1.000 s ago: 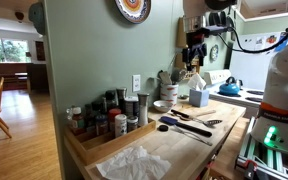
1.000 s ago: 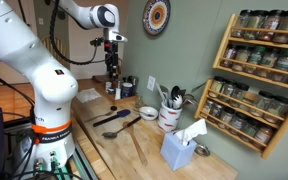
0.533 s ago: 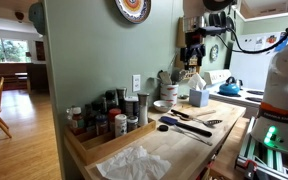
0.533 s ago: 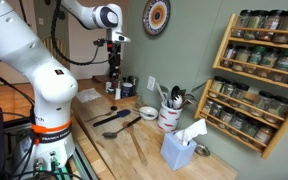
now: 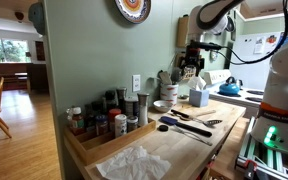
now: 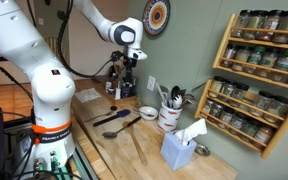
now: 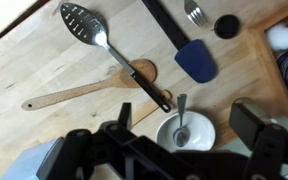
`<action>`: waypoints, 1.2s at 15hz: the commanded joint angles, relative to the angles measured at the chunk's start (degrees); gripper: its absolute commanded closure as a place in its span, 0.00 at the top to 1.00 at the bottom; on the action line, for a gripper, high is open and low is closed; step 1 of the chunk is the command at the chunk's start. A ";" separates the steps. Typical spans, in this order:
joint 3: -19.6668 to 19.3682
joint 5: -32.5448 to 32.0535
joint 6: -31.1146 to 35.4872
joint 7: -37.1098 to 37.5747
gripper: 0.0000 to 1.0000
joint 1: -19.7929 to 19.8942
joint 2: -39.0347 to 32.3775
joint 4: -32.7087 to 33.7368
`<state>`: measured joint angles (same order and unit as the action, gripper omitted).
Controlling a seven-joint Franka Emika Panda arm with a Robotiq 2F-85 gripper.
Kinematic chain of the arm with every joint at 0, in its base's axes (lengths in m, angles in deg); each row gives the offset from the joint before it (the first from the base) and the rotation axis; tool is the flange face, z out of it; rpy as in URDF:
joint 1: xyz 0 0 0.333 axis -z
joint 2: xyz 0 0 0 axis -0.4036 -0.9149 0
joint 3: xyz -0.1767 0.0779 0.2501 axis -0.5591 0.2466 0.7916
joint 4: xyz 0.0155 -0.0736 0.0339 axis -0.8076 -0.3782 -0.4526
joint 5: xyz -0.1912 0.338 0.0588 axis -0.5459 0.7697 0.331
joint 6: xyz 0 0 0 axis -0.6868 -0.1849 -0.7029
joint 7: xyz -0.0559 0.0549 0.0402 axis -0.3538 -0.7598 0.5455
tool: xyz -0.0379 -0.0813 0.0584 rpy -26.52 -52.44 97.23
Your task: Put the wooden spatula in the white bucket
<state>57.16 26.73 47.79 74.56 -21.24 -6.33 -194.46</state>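
**A:** Start with the big things. Where is the arm?

**B:** The white arm (image 6: 42, 60) reaches over the wooden countertop (image 7: 34, 55). Its gripper (image 6: 127, 84) hangs above the counter near the wall. In the wrist view its fingers (image 7: 252, 120) are spread wide with nothing between them.

**A:** And the white bucket?

**B:** The white bucket (image 6: 170, 118) stands upright by the wall with utensils sticking out of it. In an exterior view it sits toward 4 o'clock from the gripper, well apart.

**A:** Which way does the wooden spatula lie?

**B:** The wooden spatula (image 7: 79, 93) lies flat on the countertop. In the wrist view its long axis runs nearly across the frame. The handle end points between 8 and 9 o'clock and the wide end between 2 and 3.

**A:** Is anything touching it?

**B:** The black handle of the slotted spoon (image 7: 81, 20) crosses over the wide end. The spoon's head sits toward 11 o'clock from there.

**A:** What are the smaller things nearby?

**B:** A blue-bladed spatula (image 7: 196, 60) lies near, toward 2 o'clock from the wide end. A small white bowl (image 7: 197, 133) with a spoon in it sits toward 5 o'clock.
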 commanded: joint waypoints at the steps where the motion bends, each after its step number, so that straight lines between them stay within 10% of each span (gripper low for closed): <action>1: -0.61 1.43 8.85 6.21 1.00 2.86 0.21 -7.37; 18: -6.66 -2.34 34.78 45.01 1.00 9.25 -28.94 -4.41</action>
<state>52.58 26.61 78.57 114.72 -11.38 -30.76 -198.98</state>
